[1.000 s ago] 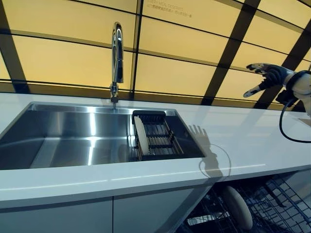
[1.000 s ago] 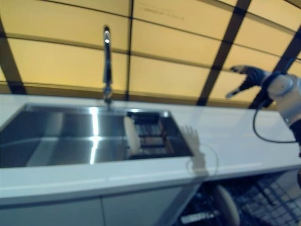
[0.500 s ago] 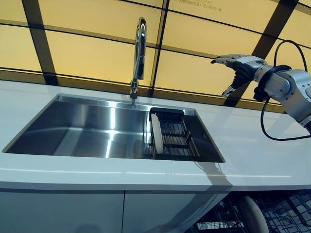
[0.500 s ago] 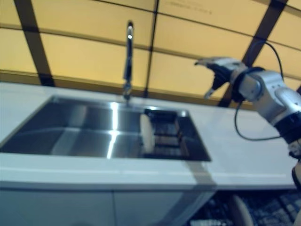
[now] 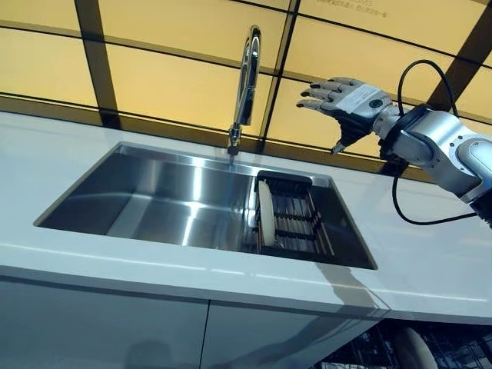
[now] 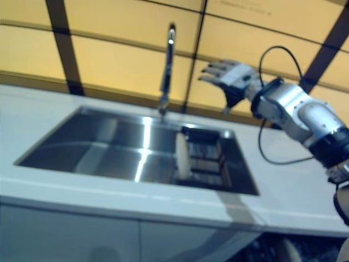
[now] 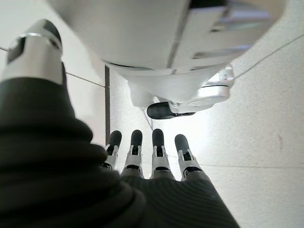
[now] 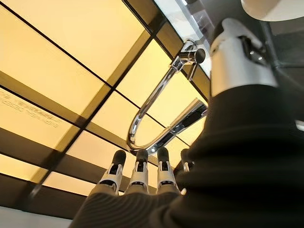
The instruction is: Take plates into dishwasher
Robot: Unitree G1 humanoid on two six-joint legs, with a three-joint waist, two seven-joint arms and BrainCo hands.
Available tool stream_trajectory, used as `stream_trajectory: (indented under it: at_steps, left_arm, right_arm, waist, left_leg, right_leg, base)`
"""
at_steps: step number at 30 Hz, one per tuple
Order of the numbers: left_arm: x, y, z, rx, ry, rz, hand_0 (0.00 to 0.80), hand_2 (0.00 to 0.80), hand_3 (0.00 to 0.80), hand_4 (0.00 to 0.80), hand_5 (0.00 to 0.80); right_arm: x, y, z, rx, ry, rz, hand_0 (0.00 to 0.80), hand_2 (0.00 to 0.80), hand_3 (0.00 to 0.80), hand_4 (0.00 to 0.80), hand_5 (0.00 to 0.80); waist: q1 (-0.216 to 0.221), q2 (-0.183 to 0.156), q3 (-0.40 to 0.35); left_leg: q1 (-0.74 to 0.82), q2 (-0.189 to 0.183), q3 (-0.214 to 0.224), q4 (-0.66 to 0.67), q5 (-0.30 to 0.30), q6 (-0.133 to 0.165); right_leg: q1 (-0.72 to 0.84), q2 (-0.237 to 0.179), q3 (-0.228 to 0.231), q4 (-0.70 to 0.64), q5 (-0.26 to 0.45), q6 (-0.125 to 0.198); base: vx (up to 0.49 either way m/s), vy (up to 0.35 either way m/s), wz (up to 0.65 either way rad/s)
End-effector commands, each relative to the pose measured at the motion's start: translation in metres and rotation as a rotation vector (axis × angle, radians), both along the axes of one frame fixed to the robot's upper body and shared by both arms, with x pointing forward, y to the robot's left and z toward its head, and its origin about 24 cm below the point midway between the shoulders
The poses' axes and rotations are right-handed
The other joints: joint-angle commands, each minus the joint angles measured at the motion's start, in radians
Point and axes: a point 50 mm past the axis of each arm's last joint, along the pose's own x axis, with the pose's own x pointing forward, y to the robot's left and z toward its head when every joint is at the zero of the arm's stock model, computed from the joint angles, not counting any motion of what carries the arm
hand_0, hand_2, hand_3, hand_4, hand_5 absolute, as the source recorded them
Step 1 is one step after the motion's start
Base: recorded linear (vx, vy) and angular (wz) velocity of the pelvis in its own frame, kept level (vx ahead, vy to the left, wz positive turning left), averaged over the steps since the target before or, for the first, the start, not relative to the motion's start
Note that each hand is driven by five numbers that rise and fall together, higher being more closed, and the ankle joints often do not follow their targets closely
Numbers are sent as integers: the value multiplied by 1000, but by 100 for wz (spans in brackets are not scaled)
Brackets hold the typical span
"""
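Fingers (image 5: 317, 91) of our right hand (image 5: 347, 98) are stretched out and a little spread, holding nothing, with the thumb pointing down apart from them. We hold this hand in the air above the back edge of the white counter (image 5: 430, 254), to the right of the tall chrome faucet (image 5: 246, 81) and in front of the yellow wall panels (image 5: 177, 84). Our left hand (image 7: 142, 161) shows only in its own wrist view, with straight, relaxed fingers and nothing in it, pointing toward the pale floor. One white plate (image 5: 266, 223) stands on its edge in the dark rack (image 5: 296, 223), at the right end of the steel sink (image 5: 154, 200). It is well below our right hand and apart from it. At the lower right, under the counter, we see a second pale plate (image 5: 415, 350) in the wire basket of the dishwasher (image 5: 461, 354).
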Motion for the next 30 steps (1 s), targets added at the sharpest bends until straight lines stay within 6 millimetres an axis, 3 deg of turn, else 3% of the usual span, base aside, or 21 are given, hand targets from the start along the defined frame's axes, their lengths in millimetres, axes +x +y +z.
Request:
stream_trajectory:
  at_steps: [1, 30]
  left_arm:
    - [14, -2, 1, -4, -26, -8, 0, 0, 0, 0, 0]
    - [22, -7, 2, -29, -82, -20, 0, 0, 0, 0, 0]
  right_arm:
    - [-4, -7, 26, -55, -89, -44, 0, 0, 0, 0, 0]
    - [10, 0, -43, -165, 165, -28, 0, 0, 0, 0, 0]
  waist:
    - [34, -16, -2]
    - [65, -6, 44]
  left_leg:
    - [-10, -40, -15, -2, -12, 43]
    - [-52, -35, -43, -2, 1, 36]
  right_leg:
    - [20, -28, 7, 2, 19, 62]
    - [0, -22, -18, 2, 7, 50]
  base:
    - [-7, -9, 11]
    - [2, 0, 4]
